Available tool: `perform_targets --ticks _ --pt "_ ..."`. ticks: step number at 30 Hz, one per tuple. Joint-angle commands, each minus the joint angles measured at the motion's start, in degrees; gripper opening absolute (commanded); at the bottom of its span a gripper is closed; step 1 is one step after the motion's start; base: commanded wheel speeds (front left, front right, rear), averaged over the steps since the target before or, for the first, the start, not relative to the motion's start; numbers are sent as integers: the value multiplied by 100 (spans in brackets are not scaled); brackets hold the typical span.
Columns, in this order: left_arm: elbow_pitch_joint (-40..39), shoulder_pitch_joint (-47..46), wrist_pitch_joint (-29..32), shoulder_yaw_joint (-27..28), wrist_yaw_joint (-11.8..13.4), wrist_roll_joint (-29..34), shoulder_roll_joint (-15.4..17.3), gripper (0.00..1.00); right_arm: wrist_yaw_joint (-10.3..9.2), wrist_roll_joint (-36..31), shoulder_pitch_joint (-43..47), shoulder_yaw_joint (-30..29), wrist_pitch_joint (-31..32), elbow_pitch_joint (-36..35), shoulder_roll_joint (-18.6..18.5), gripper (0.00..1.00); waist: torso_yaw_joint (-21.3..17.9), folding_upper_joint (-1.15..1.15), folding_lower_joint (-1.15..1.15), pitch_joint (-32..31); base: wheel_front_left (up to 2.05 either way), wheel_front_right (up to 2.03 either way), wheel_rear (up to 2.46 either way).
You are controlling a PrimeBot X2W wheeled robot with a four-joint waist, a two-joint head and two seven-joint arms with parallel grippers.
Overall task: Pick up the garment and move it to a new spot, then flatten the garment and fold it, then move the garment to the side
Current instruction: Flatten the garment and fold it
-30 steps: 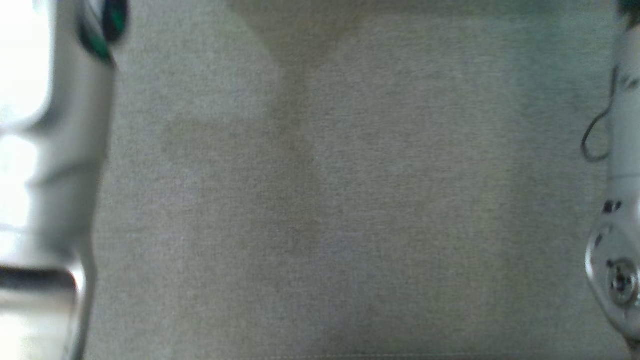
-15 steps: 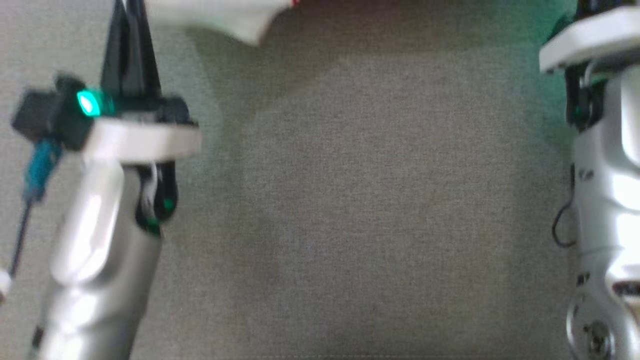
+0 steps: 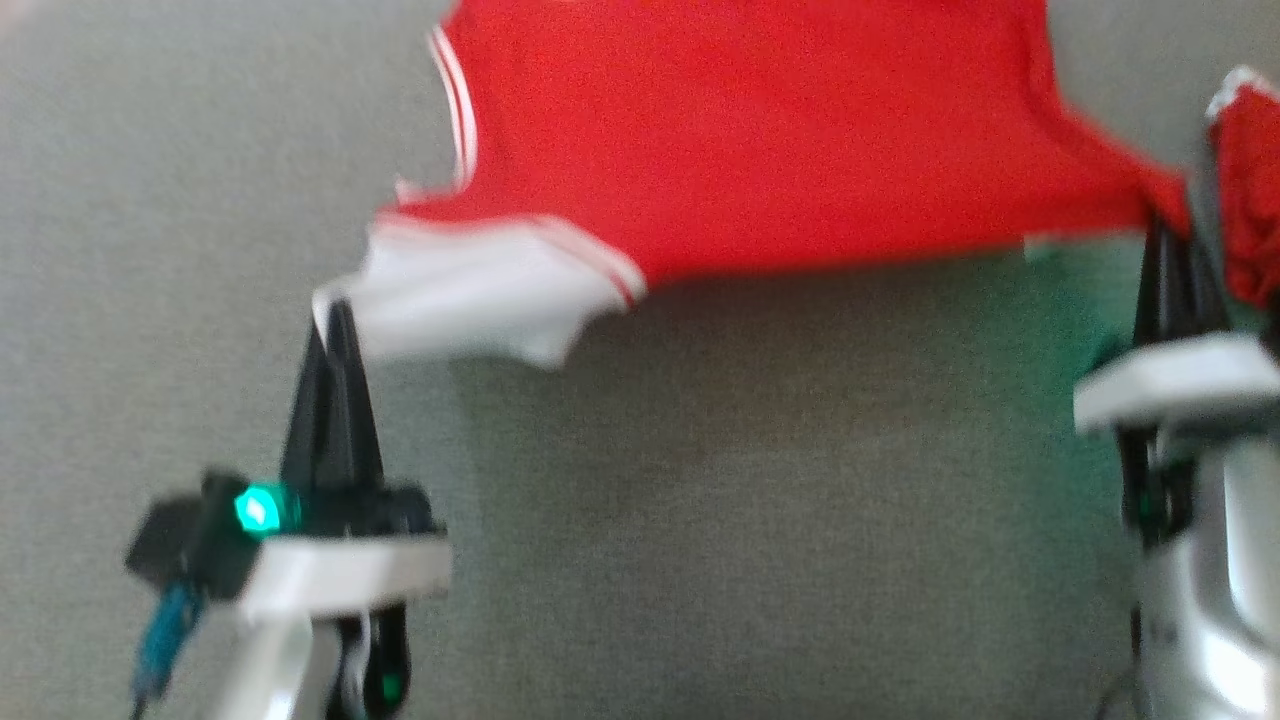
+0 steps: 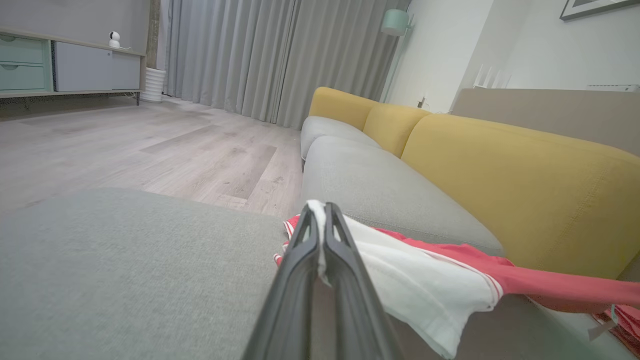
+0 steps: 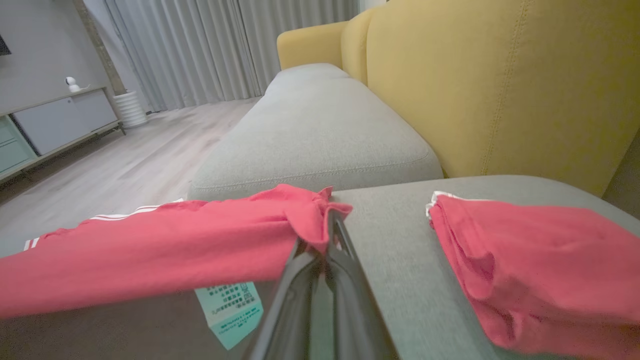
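Left gripper [image 3: 335, 325]: fingers pressed shut on the hem of the white sleeve [image 4: 415, 285].
Right gripper [image 3: 1170, 245]: fingers pressed shut on a bunched red corner at the opposite end.
Garment [image 3: 780, 140]: hung stretched between both grippers, near edge raised off the grey cushion [image 3: 750, 520]; contact at the far edge could not be told.
Done: pick-up judged complete; carry to a new spot judged in progress.
Left to do: set-down, flattening, folding, shift to the side.
Garment material: thin red knit, limp, sagged between the two grips; sleeve panel white, edged with narrow red and white stripes.
Care tag [image 5: 230, 305]: pale green, printed, dangled below the red edge.
Cushion material: grey woven cloth, fine grain, flat top.
Second red item [image 5: 525, 270]: folded stack with a white edge, laid on the cushion beside the right gripper, apart from the held garment.
Backrest [image 5: 500, 85]: mustard fabric, padded, stitched seam.
Floor [image 4: 125, 145]: pale wood planks.
Curtains [image 4: 250, 55]: grey, pleated, full length.
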Motion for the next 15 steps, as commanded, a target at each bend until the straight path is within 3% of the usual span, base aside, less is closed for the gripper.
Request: perform_targets --ticks 1,8,15 --pt "-299 134 -49 163 69 9 81 0 -4 135 207 77 93 -352 31 0 74 0 2 -438 0 0 0" --pt "-1048 1419 180 -1 338 30 227 0 -4 586 1838 -7 796 -1451 33 0 87 0 2 -1076 0 0 0" --pt "-1305 1933 538 -152 436 -32 335 0 -4 696 2452 65 1201 -1786 34 0 52 0 2 -1181 0 0 0"
